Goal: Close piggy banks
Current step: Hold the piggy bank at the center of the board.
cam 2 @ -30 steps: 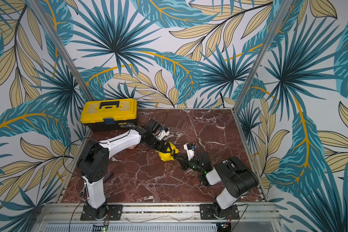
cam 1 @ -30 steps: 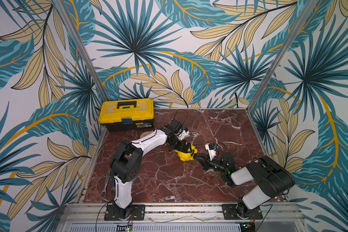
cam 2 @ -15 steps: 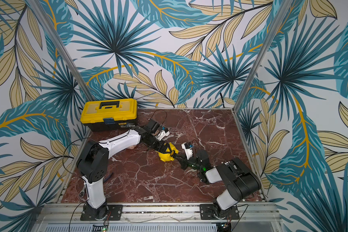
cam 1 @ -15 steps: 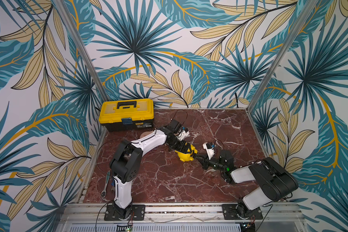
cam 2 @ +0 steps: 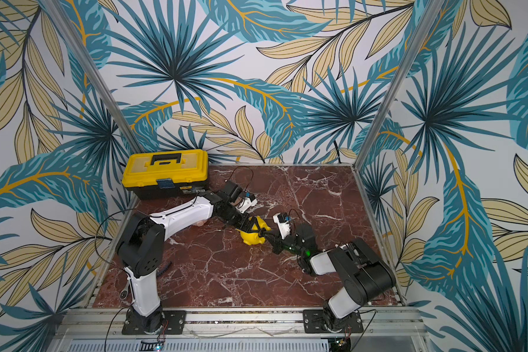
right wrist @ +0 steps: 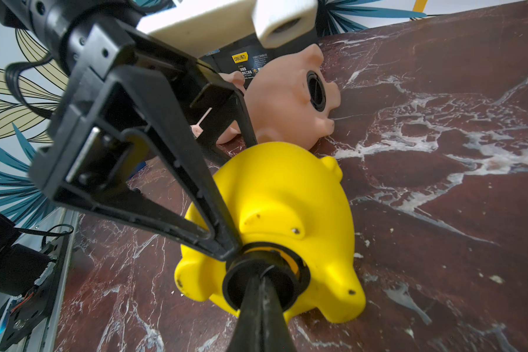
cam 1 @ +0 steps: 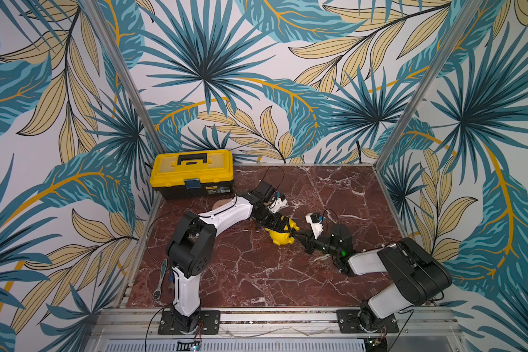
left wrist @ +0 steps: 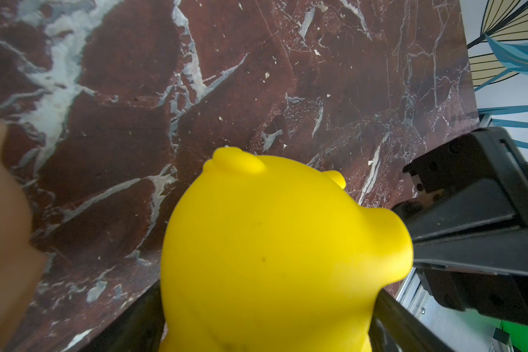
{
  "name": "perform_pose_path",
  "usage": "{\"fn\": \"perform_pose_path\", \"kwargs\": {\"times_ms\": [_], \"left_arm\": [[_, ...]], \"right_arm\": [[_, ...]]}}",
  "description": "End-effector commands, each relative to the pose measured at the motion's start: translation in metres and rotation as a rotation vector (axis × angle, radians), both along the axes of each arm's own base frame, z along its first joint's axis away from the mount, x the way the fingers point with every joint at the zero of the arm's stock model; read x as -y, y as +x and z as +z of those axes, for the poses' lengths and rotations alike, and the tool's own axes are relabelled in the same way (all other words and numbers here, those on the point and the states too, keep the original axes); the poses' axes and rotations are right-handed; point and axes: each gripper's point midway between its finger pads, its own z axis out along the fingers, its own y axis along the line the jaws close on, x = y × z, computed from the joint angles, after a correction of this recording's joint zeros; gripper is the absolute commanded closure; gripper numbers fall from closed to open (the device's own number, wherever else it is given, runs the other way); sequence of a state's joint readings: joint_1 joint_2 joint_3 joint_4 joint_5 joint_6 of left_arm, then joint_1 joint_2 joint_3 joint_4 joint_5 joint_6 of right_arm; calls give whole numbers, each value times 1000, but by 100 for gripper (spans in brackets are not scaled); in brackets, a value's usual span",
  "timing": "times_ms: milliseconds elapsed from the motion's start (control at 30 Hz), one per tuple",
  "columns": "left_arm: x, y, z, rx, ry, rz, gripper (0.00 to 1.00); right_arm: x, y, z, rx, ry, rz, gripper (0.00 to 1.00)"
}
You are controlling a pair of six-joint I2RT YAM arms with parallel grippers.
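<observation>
- Yellow piggy bank (cam 1: 281,237) lies on its side at the middle of the table (cam 1: 256,274), with its belly opening turned toward the right arm. One of this colour is counted.
- Left fingers (right wrist: 192,183) stand spread around its body, one on each side, clamping it. In both top views their tips merge with the pig and are hard to separate.
- Right fingers (right wrist: 262,311) are pressed together, tips in the black plug (right wrist: 238,283) at the belly opening. Whether they nip its centre rib cannot be told.
- Pink piggy bank (right wrist: 281,103) lies on its side behind the yellow one, near the toolbox (cam 1: 192,172), with a fitted plug (right wrist: 316,91) in its belly.
- Second pink piggy bank (right wrist: 233,80) is mostly hidden behind the left fingers, and only scraps show.
- In the left wrist view, a peach blur at the frame edge cannot be identified.
- Count: three piggy banks, two plugs, one toolbox, and one ratchet wrench (cam 1: 160,280) at the table edge by the left arm's base.
</observation>
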State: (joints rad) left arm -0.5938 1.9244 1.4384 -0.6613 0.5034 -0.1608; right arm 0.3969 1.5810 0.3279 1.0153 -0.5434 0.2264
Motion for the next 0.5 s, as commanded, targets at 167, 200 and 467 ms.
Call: {"fn": "perform_pose_path", "kwargs": {"times_ms": [167, 200, 467], "left_arm": [[-14, -31, -36, -157, 77, -9, 5], [-14, -31, -36, -157, 77, -9, 5], [-14, -31, -40, -166, 80, -9, 5]], "right_arm": [[-4, 4, -9, -9, -35, 9, 100], [-4, 4, -10, -12, -40, 10, 100], [-3, 4, -17, -37, -61, 5, 100]]}}
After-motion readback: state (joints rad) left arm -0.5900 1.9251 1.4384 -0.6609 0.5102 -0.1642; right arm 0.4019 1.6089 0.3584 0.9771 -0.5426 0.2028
